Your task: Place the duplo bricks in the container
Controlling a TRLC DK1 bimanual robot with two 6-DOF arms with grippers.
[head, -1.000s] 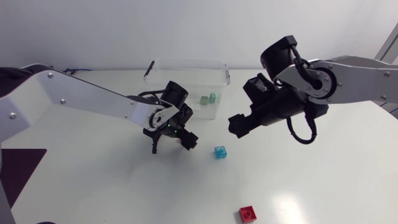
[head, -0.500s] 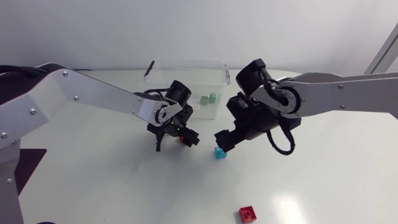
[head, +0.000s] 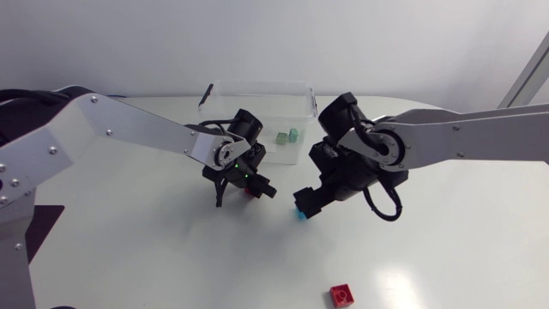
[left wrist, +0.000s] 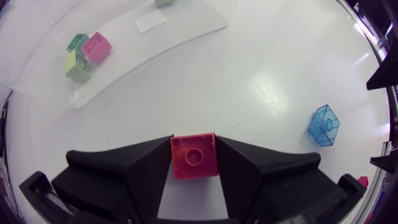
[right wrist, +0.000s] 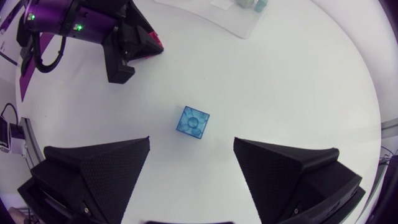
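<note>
**Table (head: 129, 257), layout**
1. Container (head: 232, 99): on table, rear centre.
2. Brick cluster (head: 281, 137): inside container, toward its front-right part; bricks touching or just beside ea. other.
3. L gripper (head: 249, 187): just before container's front wall. Held brick (left wrist: 194, 156) sits betw. its fingers, both touching it.
4. R gripper (right wrist: 191, 143): right of L gripper, near it, fingers wide apart.
5. Loose brick (right wrist: 193, 122): on table under R gripper, just ahead of the gap betw. fingers, touching neither; right of held brick.
6. Front brick (head: 341, 295): on table nr front edge, right of centre, well apart from the rest.
</note>
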